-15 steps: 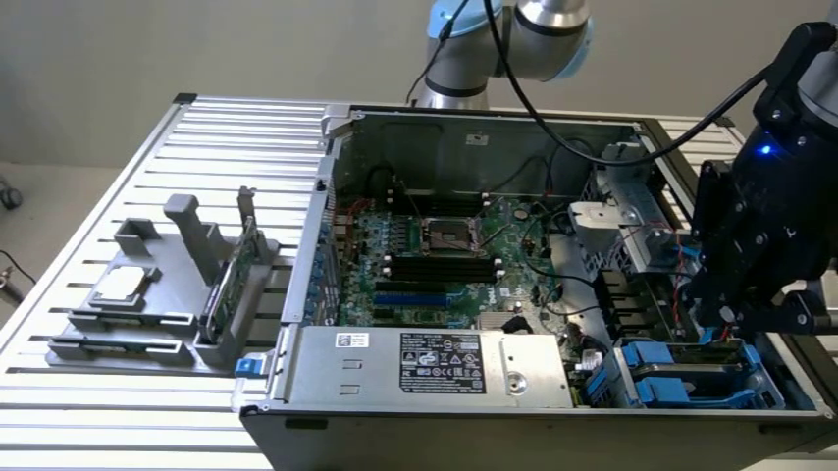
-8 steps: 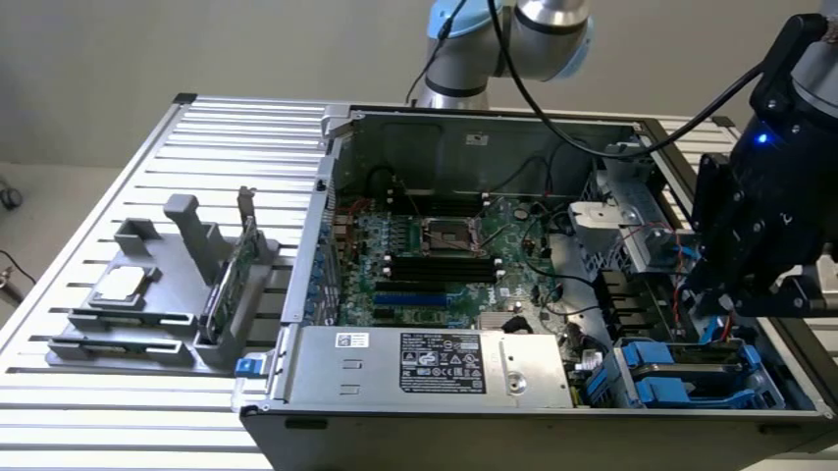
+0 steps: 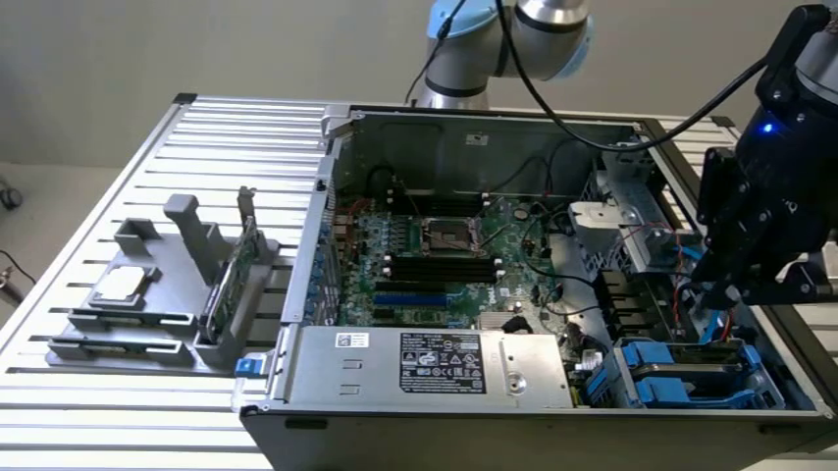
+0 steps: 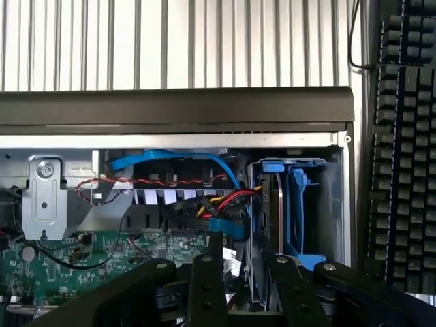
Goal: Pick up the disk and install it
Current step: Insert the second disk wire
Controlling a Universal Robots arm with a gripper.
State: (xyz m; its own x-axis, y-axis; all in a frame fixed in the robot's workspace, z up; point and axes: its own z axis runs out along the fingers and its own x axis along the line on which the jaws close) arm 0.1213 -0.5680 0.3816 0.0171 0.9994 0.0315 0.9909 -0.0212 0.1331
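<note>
The disk (image 4: 281,204), in its blue carrier, stands on edge in the drive bay (image 3: 694,368) at the corner of the open computer case (image 3: 524,432), directly beneath the pincer (image 3: 717,294), whose fingers (image 4: 207,293) stand part-open, gripping nothing visible.

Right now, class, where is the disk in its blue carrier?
The disk sits in the drive bay at the computer case's front corner, on the exterior view's right, just below the gripper.
</note>
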